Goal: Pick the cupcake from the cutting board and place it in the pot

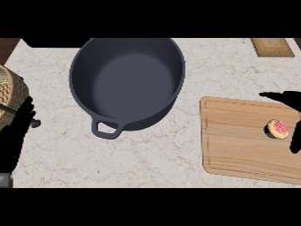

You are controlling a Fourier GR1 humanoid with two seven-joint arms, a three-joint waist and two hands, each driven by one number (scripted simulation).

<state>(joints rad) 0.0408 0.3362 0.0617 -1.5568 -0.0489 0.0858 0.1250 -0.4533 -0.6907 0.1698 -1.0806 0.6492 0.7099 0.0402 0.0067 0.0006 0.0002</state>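
Head view: cupcake (277, 129) stood upright on cutting board (244, 150); my right hand (300, 128) beside it, fingers open, nothing held. Light, soft frosting, so grip the wrapper sides. Pot (126, 79) well left.

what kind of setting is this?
Most likely a kitchen counter: a pale marble-look countertop carries a dark grey pot, a wooden cutting board with a pink-topped cupcake on it, and a wicker basket at the left edge.
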